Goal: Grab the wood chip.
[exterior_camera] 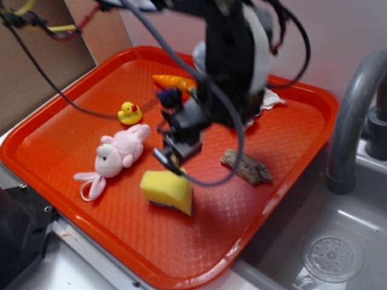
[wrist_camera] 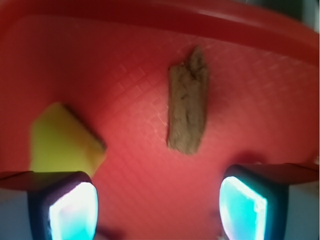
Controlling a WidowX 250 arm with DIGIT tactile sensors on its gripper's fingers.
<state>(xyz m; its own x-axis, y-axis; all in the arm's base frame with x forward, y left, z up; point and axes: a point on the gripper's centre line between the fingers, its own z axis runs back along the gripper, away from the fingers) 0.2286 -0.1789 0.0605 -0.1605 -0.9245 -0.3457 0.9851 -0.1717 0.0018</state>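
A textured orange plastic tray (exterior_camera: 290, 115) sits beside a grey sink (exterior_camera: 338, 241). The black gripper (exterior_camera: 172, 158), fingers spread and empty, hovers between the yellow sponge (exterior_camera: 167, 190) and the rough grey-brown wood chip (wrist_camera: 187, 112); a pink plush bunny (exterior_camera: 115, 157) lies nearby

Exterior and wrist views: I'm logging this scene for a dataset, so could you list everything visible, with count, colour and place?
tray: one, orange-red, on the counter beside the sink, holding all the small items
wood chip: one, grey-brown, right part of the tray, lying flat, apart from the gripper
sponge: one, yellow, front middle of the tray
plush bunny: one, pink, left part of the tray
rubber duck: one, yellow, behind the bunny
toy carrot: one, orange, rear of the tray
crumpled paper: one, white, rear right, partly hidden by the arm
sink: one, grey, right of the tray, with a grey faucet
gripper: one, black with pale pads, open, above the tray between sponge and wood chip
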